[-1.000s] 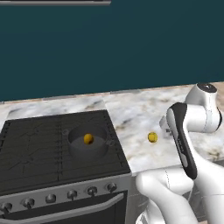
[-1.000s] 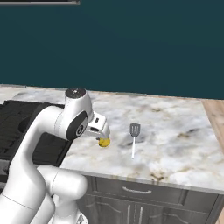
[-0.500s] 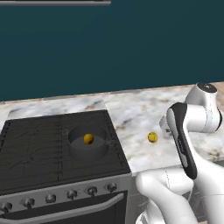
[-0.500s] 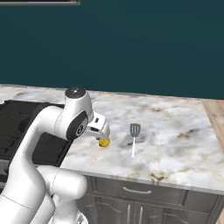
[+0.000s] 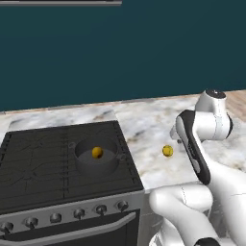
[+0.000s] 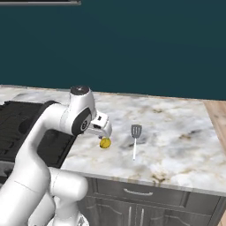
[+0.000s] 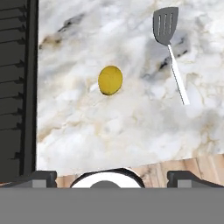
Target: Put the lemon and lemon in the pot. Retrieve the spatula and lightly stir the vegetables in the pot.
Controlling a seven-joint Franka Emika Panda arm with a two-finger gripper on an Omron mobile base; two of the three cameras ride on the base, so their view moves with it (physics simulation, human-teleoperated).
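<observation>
One lemon (image 5: 97, 152) lies inside the dark grey pot (image 5: 96, 162) on the stove's right front burner. The other lemon (image 5: 167, 151) (image 6: 105, 142) (image 7: 110, 80) rests on the marble counter just right of the stove. My gripper (image 6: 104, 132) (image 7: 112, 177) hangs above the counter, short of this lemon, apart from it. It is open, with its fingertips (image 7: 40, 177) spread wide and nothing between them. The spatula (image 6: 135, 141) (image 7: 171, 48) lies flat on the counter to the right of the lemon, its blade pointing toward the wall.
The black stove (image 5: 38, 163) (image 7: 15, 87) borders the counter on the left, with knobs (image 5: 101, 209) along its front. The marble counter (image 6: 176, 132) runs right to a wooden strip (image 6: 216, 114). A dark teal wall (image 5: 120, 53) stands behind.
</observation>
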